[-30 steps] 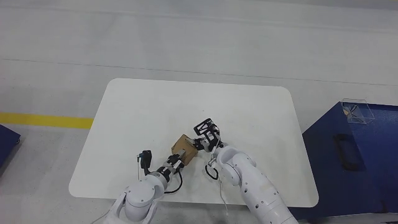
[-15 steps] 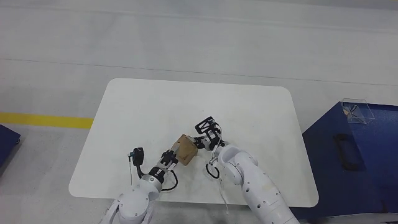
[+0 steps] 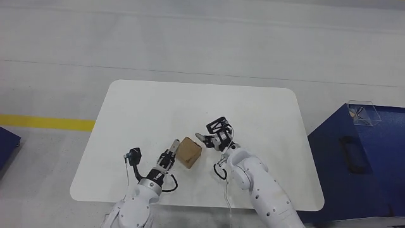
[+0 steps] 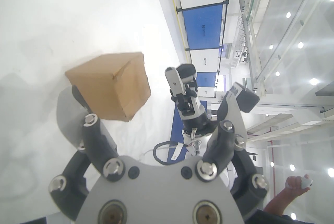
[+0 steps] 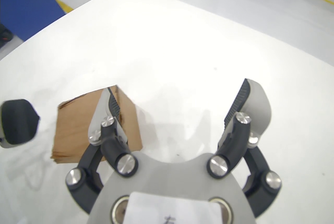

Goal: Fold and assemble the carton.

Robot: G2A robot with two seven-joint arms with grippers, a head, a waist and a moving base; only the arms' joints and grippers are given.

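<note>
The brown carton [image 3: 188, 152] stands on the white table [image 3: 253, 107] as a closed cube with its flaps folded in. My left gripper [image 3: 171, 152] is open just left of it; in the left wrist view the carton [image 4: 112, 84] lies off one finger [image 4: 75, 94], outside the open left gripper [image 4: 156, 97]. My right gripper [image 3: 214, 131] is open and empty just right of the carton. In the right wrist view the carton [image 5: 78, 128] sits behind one finger [image 5: 112, 102], outside the right gripper [image 5: 180, 102]. Neither gripper holds it.
A blue cabinet [image 3: 361, 158] stands off the table's right edge with a clear plastic box [image 3: 364, 112] on top. The carton sits near the table's front middle, and bare table stretches behind it and to both sides.
The left gripper has drawn back to the left off the carton. The right gripper has shifted right, away from it. The carton has settled flat on the table.
</note>
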